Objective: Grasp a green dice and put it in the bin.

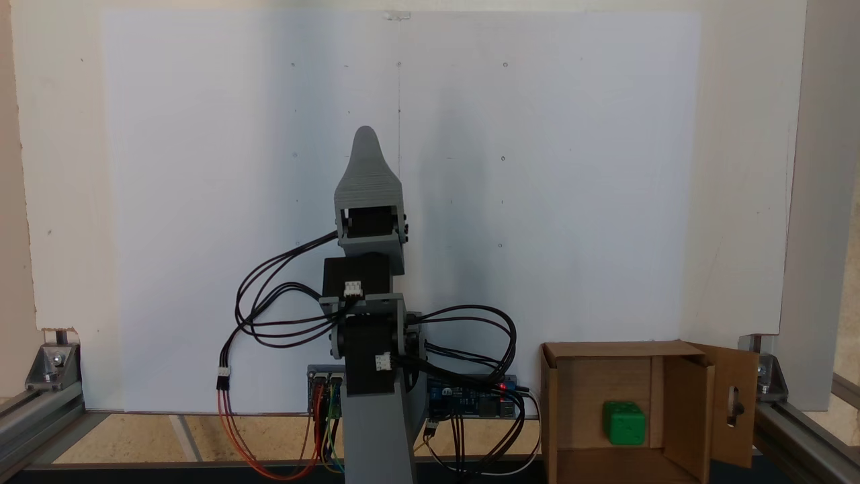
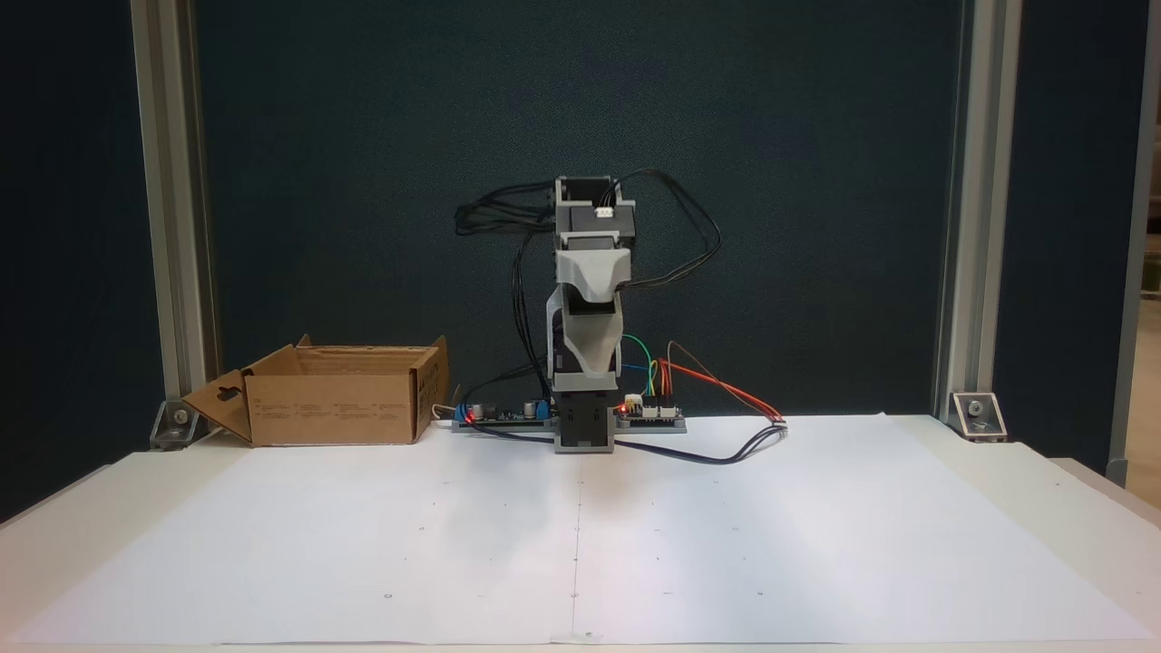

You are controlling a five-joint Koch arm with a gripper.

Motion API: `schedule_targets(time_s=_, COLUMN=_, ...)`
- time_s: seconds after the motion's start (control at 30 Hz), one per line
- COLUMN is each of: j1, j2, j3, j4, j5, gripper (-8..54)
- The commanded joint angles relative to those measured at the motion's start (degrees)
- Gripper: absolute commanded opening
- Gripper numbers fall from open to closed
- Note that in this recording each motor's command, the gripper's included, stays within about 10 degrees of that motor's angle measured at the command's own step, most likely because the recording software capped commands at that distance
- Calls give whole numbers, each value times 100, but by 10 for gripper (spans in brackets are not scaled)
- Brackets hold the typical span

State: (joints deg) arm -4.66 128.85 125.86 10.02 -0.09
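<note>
**Green dice lies inside the bin, arm folded at its base**

Nearest the camera in a fixed view, the arm's grey base column (image 1: 376, 430) rises from the bottom edge, with black cables looping to either side and orange wires trailing to the left. Above it the folded arm ends in the gripper (image 1: 365, 138), a single grey tip pointing away over the white paper sheet (image 1: 201, 202); its jaws lie one behind the other, so I cannot tell whether they are apart or together. To the right stands the bin (image 1: 685, 403), flaps open, one with a slot cutout. The green dice (image 1: 624, 423) rests on its floor. From the front view, the bin (image 2: 336, 408) sits at far left, beside the circuit boards (image 2: 503, 413).
</note>
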Motion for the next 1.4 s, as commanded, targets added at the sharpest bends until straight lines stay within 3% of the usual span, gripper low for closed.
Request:
schedule_targets(time_s=0.0, j1=105, j2=527, j3=-26, j4=-938, j5=211, gripper=443)
schedule_targets(time_s=0.77, j1=554, j2=694, j3=4570, j4=-6713, j5=193, gripper=435)
schedule_targets(time_s=1.2, j1=598, j2=694, j3=5326, j4=-9686, j5=185, gripper=436)
schedule_targets(time_s=1.37, j1=606, j2=686, j3=5326, j4=-9686, j5=185, gripper=438)
